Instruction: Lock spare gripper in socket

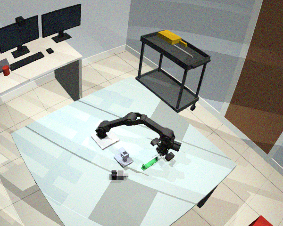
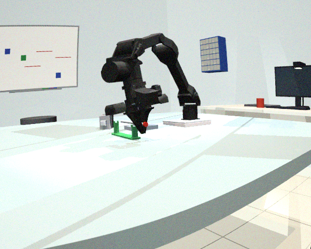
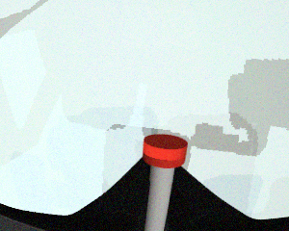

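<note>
The lock pin, already out of the mount, is clamped in the pincer beside the green cradle; the spare gripper lies undocked on the counter, so docking, locking and letting go remain

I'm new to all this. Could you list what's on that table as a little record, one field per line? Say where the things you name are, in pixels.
gripper [image 1: 160,155] [image 2: 143,132]: shut on the pin
pin [image 3: 162,199]: pale shaft, red head [image 2: 145,124] [image 3: 165,151]; out of the socket
socket [image 1: 124,153]: empty, on the mount [image 1: 123,161]
spare gripper [image 1: 118,174] [image 2: 105,122]: on the table, undocked
green stand [image 1: 149,163] [image 2: 125,135]: on the table, two uprights, near the gripper
arm base [image 1: 104,140] [image 2: 187,123]: pale slab
task: unfinished
</note>
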`<state>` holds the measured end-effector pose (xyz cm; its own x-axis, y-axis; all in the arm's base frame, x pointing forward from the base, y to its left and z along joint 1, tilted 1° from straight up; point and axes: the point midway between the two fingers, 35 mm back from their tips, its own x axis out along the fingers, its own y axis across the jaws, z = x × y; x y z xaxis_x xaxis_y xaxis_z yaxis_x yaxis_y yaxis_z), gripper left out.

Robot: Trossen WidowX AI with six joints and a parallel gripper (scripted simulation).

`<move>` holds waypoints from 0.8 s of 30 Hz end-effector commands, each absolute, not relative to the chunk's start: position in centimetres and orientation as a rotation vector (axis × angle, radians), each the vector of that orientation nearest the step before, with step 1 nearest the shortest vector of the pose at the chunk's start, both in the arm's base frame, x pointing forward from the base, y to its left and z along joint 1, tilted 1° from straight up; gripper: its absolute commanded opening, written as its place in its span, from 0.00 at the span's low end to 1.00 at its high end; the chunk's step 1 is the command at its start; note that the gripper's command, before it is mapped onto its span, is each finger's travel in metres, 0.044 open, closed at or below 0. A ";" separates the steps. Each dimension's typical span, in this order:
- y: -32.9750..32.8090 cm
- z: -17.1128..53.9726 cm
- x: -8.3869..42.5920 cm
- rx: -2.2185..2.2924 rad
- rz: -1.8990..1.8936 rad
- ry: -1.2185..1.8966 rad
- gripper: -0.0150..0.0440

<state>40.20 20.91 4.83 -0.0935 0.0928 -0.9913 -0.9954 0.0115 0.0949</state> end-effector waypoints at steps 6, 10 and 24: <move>20.9 4.7 40.2 -1.086 1.311 1.214 0.25; 20.9 4.7 40.2 -1.086 1.311 1.214 0.25; 20.9 4.7 40.1 -1.083 1.309 1.219 0.52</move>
<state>40.15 20.89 4.75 -0.0958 0.0918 -0.9912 -0.9952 0.0116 0.0972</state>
